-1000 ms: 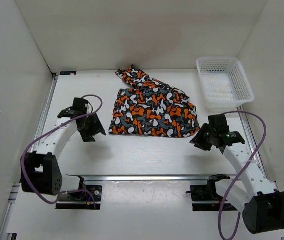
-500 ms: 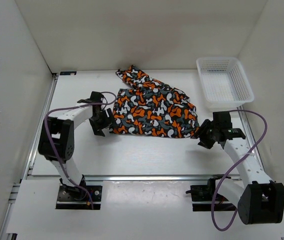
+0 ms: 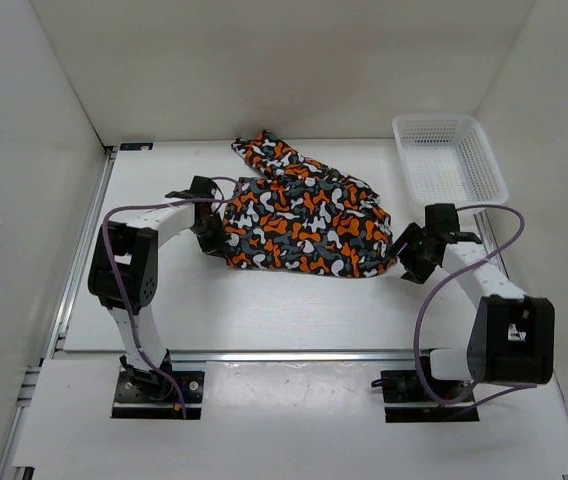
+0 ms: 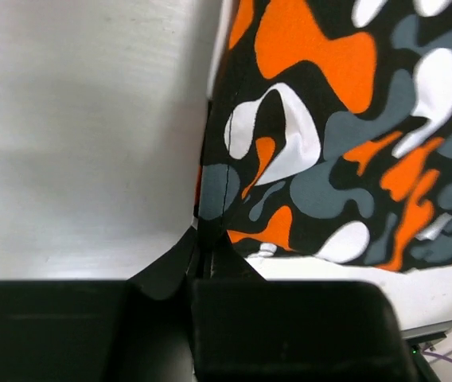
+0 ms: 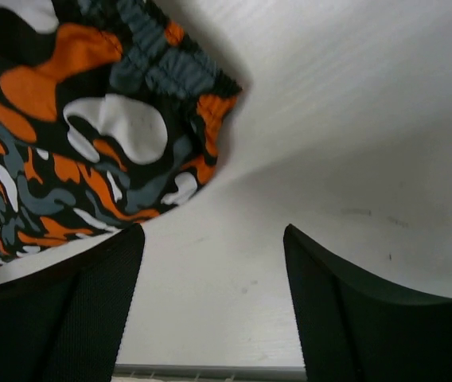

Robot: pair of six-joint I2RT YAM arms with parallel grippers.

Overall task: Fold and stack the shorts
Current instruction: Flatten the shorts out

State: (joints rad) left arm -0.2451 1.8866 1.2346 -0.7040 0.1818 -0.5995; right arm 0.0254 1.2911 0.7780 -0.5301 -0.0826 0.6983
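Note:
The shorts [image 3: 304,225], in an orange, black, grey and white blotchy print, lie spread across the middle of the table. A bunched part of the same print [image 3: 269,152] reaches toward the back wall. My left gripper [image 3: 212,236] is shut on the shorts' left hem. In the left wrist view the stitched edge of the shorts [image 4: 329,143] runs into the pinched gripper [image 4: 202,237]. My right gripper [image 3: 410,256] stands open just off the shorts' right corner. In the right wrist view this gripper [image 5: 214,247] has only bare table between its fingers, and the shorts' waistband corner [image 5: 114,135] lies ahead to the left.
A white mesh basket [image 3: 434,118] stands at the back right, just beyond the right arm. White walls enclose the table on the left, back and right. A metal rail [image 3: 294,353] runs along the near edge in front of the arm bases.
My left gripper moved right to the shorts' left hem and shut on it, and the hem shifted slightly. My right gripper moved down toward the right corner and opened wider.

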